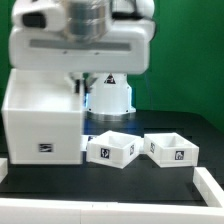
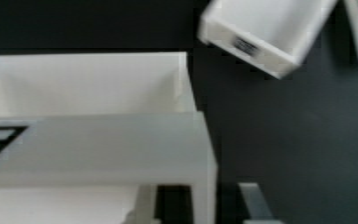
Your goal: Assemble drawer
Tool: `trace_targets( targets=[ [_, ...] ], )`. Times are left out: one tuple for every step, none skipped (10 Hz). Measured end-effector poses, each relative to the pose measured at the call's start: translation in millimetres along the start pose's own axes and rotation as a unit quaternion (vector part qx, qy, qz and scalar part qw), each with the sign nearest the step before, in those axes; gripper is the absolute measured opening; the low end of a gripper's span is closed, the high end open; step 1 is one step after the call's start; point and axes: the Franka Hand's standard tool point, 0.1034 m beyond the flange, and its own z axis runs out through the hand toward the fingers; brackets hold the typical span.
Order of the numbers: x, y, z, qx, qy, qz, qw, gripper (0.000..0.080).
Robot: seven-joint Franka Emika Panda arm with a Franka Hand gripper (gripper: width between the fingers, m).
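Observation:
The drawer's large white housing [image 1: 40,125] is at the exterior view's left, with a small tag low on its front. Two shallow white trays [image 1: 112,150] [image 1: 172,148] lie on the black table to its right, each tagged. In the exterior view my arm comes down behind the housing's right rear corner and the fingers show dark there. The wrist view shows the housing [image 2: 87,140] from above and one tray [image 2: 265,35] and part of another beyond it. My gripper [image 2: 217,202] has its fingertips right at the housing's side edge. I cannot tell whether they touch it.
A white cylindrical stand [image 1: 108,92] with a tag rises behind the trays. White strips lie at the table's front left [image 1: 8,166] and front right [image 1: 212,186]. A green wall closes the back.

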Motion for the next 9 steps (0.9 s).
trace_targets(
  targets=[
    [6.7,-13.3,-6.5,0.015,0.05,-0.007,0.999,0.0035],
    [4.5,-17.2,-8.9,0.014,0.104,-0.003,0.994,0.0034],
    [-3.9,-15.3,-3.7,0.008,0.139,0.008,0.99,0.0034],
    [-3.8,-13.0,-1.8,0.004,0.164,0.01,0.986,0.0034],
    [-1.3,-11.2,-1.8,0.001,0.181,0.012,0.983,0.0034],
    [2.3,-7.4,-2.4,-0.008,0.216,0.012,0.976,0.0034],
    [0.2,-11.5,1.1,-0.015,0.22,-0.006,0.975,0.0034],
    [4.0,-27.4,2.3,-0.025,0.234,-0.041,0.971,0.0034],
    [6.1,-46.8,5.8,-0.025,0.235,-0.059,0.97,0.0034]
  ],
)
